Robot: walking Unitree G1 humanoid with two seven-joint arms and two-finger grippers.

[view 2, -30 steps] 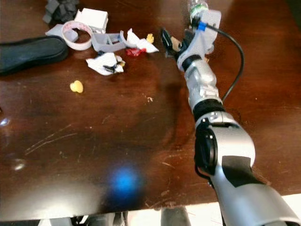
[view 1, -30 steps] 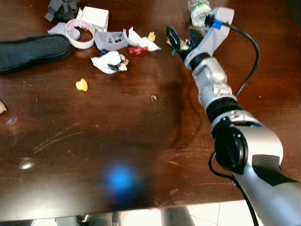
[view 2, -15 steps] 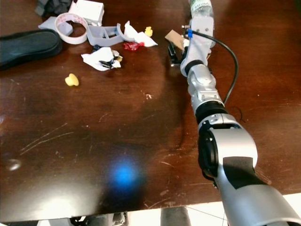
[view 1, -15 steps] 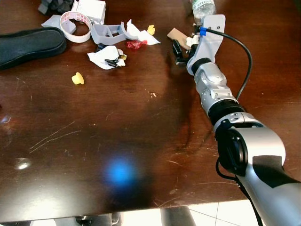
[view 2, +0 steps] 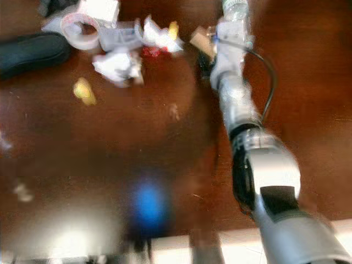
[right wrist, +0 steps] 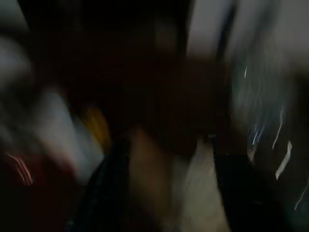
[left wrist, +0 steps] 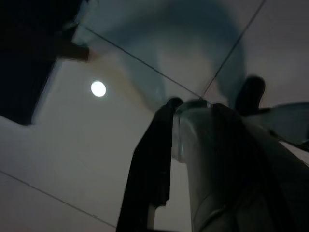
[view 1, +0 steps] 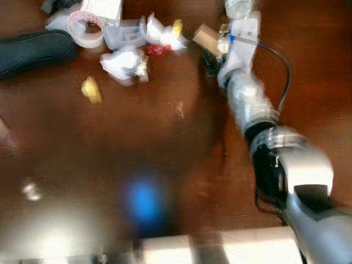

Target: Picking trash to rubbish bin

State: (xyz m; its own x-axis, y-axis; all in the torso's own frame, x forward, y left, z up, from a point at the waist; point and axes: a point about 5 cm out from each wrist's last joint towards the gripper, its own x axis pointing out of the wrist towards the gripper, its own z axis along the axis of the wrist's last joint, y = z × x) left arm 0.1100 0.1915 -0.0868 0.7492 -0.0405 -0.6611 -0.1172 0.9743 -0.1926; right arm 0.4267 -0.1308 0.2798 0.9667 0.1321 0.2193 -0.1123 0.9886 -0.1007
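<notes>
head views are smeared by blur, so i report only what i can make out. nearest me, the dark wooden table [view 1: 110, 165] carries a blue glare spot and pale reflections along its near edge. my right arm reaches from the lower right across the table to its far side. the right gripper [view 1: 212, 52] sits at the far side, just beside a small brown cardboard scrap [view 1: 202, 36]; whether the scrap is between the fingers or merely touching them i cannot tell, and i cannot tell if the fingers are apart or together. the right wrist view is too dark and smeared to settle it. a clear plastic bottle [view 1: 237, 7] stands just beyond the wrist.

further left on the table, a yellow scrap [view 1: 91, 90] lies alone. beyond it is the trash cluster: crumpled white paper [view 1: 124, 61], a red wrapper [view 1: 155, 49], a tape roll [view 1: 83, 28], a white box [view 1: 104, 7]. a black flat object [view 1: 33, 50] lies at the far left.

the left gripper [left wrist: 193, 145] hangs over pale tiled floor [left wrist: 72, 159], open and empty
</notes>
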